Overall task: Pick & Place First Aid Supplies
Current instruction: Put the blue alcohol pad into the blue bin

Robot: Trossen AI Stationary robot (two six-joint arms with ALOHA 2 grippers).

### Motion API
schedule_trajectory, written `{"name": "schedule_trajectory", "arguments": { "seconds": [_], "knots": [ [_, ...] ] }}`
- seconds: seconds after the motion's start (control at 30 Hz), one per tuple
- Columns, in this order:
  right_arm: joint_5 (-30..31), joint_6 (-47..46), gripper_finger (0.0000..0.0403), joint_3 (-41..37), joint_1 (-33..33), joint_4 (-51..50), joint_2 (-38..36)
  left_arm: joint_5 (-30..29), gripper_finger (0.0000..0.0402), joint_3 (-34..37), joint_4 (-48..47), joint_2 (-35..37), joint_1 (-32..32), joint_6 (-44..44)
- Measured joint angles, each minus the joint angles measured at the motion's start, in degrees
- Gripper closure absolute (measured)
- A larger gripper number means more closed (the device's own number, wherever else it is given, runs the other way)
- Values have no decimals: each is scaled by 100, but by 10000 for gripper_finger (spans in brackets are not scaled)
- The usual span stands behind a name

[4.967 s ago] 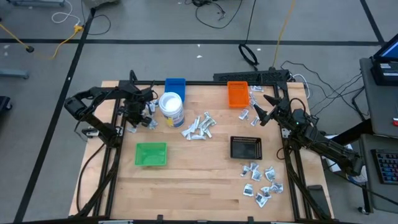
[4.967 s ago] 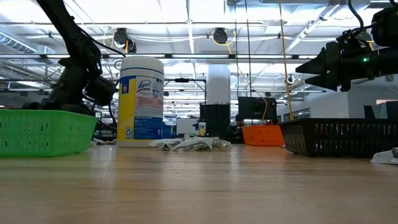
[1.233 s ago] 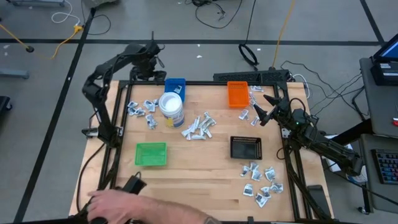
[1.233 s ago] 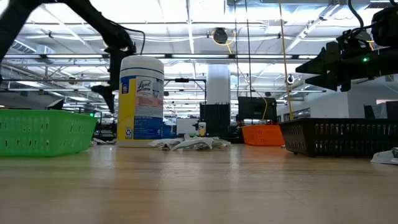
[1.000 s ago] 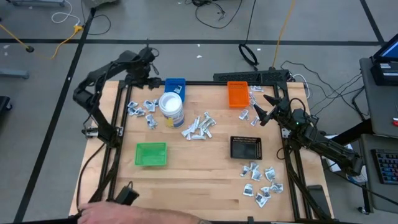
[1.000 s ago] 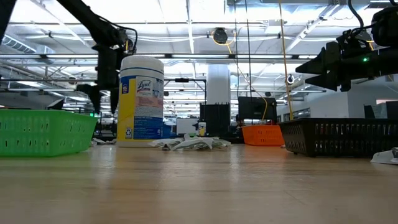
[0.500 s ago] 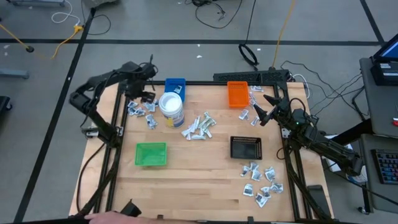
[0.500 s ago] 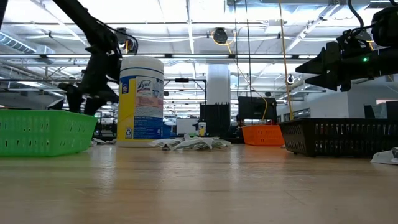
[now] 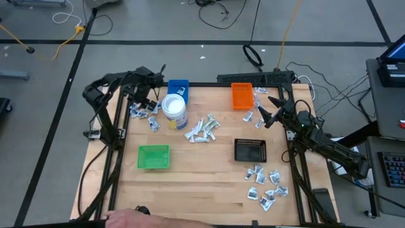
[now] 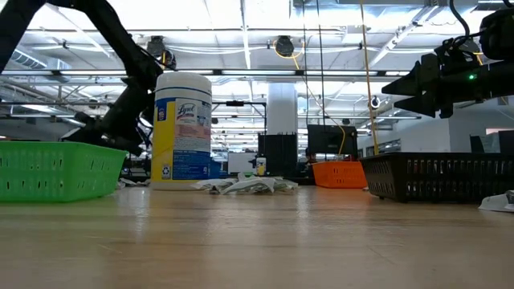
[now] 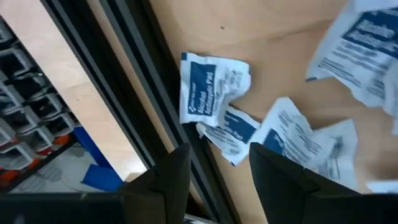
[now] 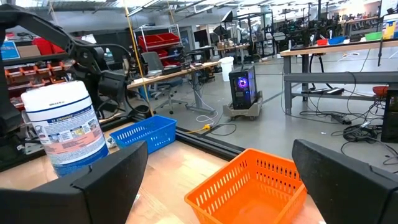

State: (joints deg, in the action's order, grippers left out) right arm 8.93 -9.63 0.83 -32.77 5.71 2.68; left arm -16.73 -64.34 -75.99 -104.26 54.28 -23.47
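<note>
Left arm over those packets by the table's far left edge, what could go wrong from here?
The left gripper, jaws open, hangs over overlapping packets lying against the black frame rail. Closing there might catch two packets at once, or a fingertip might strike the rail. The wipes tub stands close beside that pile, so a swing toward the trays could knock it. A person's hand shows at the table's near edge, within possible reach of a moving arm.

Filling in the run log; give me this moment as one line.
left tool: open, over packets at far-left table corner | right tool: open, waiting near orange tray | nothing held
</note>
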Motion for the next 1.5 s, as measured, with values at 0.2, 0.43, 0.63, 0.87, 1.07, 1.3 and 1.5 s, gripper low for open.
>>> {"name": "schedule_trajectory", "arguments": {
  "seconds": [0.2,0.43,0.63,0.87,1.07,1.3,1.5],
  "knots": [
    [0,0,9,1,-2,-1,0,-186,250,-4,126,-226,-5,-280],
    [0,0,9,1,-2,-1,2,-322,233,-4,306,-507,-11,-341],
    [0,0,9,1,0,1,0,-566,221,-4,374,-666,-48,-325],
    [0,0,9,0,-1,1,0,-530,266,-2,325,-678,-73,16],
    [0,0,9,-1,-2,1,0,-478,337,37,279,-678,-89,167],
    [0,0,9,-1,-2,1,2,-463,396,179,304,-678,-192,482],
    [0,0,9,1,-1,1,1,-178,399,181,485,-657,-179,698]
  ]
}}
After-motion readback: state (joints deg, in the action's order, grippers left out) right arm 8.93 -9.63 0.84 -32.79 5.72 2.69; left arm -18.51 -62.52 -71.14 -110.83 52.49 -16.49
